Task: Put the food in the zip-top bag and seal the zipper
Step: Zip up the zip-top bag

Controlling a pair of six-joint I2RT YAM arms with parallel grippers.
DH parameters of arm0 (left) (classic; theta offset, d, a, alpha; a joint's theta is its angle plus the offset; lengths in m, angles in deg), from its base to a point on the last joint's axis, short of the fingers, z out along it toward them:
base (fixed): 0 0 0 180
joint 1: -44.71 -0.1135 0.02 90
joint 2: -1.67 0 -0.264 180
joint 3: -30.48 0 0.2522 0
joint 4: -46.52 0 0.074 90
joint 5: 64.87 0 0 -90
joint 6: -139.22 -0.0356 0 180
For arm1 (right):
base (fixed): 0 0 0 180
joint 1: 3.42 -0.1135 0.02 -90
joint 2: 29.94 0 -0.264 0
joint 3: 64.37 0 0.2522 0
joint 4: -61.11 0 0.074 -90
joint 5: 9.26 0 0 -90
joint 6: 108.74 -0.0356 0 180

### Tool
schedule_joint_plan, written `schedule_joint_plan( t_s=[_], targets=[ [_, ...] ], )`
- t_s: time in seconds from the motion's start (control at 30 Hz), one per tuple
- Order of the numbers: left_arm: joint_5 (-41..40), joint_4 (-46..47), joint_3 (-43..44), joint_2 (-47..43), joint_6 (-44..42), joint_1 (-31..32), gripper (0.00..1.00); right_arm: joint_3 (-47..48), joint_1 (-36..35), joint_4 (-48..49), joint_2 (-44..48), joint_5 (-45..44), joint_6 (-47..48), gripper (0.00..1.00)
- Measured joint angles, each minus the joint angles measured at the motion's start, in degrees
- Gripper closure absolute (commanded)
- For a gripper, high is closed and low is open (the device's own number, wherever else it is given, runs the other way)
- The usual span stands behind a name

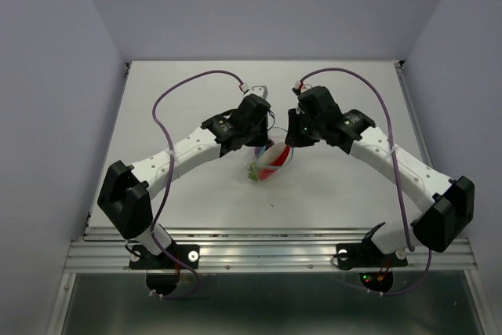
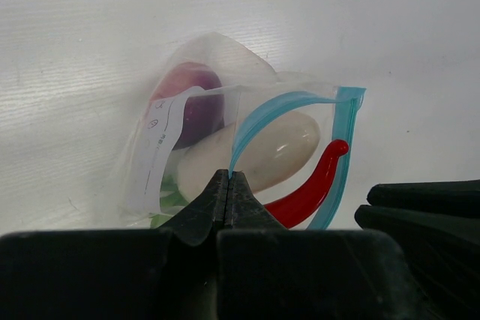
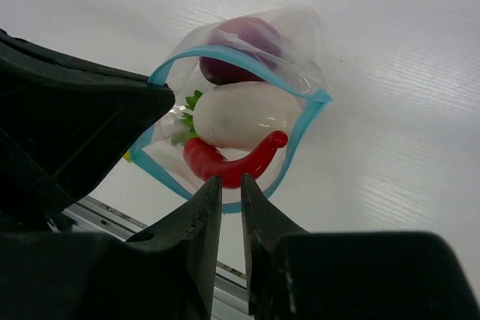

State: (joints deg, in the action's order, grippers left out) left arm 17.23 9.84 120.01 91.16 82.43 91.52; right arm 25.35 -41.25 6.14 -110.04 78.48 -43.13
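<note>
The left hand point(image 2: 229, 177) was clamped shut on one lip of the light-blue zipper point(image 2: 346, 133), at about ten o'clock from the zip-top bag point(image 2: 225, 46) in the top view. The bag hung between the two hands near the middle of the table point(image 1: 196, 84), its mouth gaping. All the food was inside: the purple-red onion point(image 2: 196, 103) deepest, the white radish point(image 2: 262, 151) in the middle, the red chili point(image 2: 311, 189) nearest the opening. At two o'clock from the bag, the right hand point(image 3: 231, 185) had its jaws a narrow slit apart, just short of the other lip and with nothing between them. The main risk seemed to be a bad seal. The chili's tip lay just beside the zipper and could get caught in it, or the lips could meet askew because they bowed well apart. Tipping the open mouth downward might spill the chili. The hands crowded each other closely. Purple cables point(image 1: 161, 107) looped above both arms, and a metal rail point(image 1: 267, 253) ran along six o'clock.
</note>
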Motion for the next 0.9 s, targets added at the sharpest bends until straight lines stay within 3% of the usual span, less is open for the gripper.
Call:
schedule_joint_plan(
  t_s=[0.47,0.5,0.63,0.9],
  targets=[
    [0.1,0.4,-0.3,0.0,0.3,0.0,1.00,-1.9,0.0,-0.9,-5.0,1.2,0.0,0.77],
    [0.1,0.5,-0.3,0.0,0.3,0.0,1.00,-1.9,0.0,-0.9,-5.1,1.2,0.0,0.76],
    [0.2,0.5,-0.3,0.0,0.3,-0.1,1.00,-1.9,0.0,-0.9,-5.0,1.2,0.0,0.58],
    [0.6,0.9,-0.5,-0.1,0.5,-0.1,1.00,-5.2,0.0,0.1,-4.9,1.9,-2.1,0.58]
  ],
)
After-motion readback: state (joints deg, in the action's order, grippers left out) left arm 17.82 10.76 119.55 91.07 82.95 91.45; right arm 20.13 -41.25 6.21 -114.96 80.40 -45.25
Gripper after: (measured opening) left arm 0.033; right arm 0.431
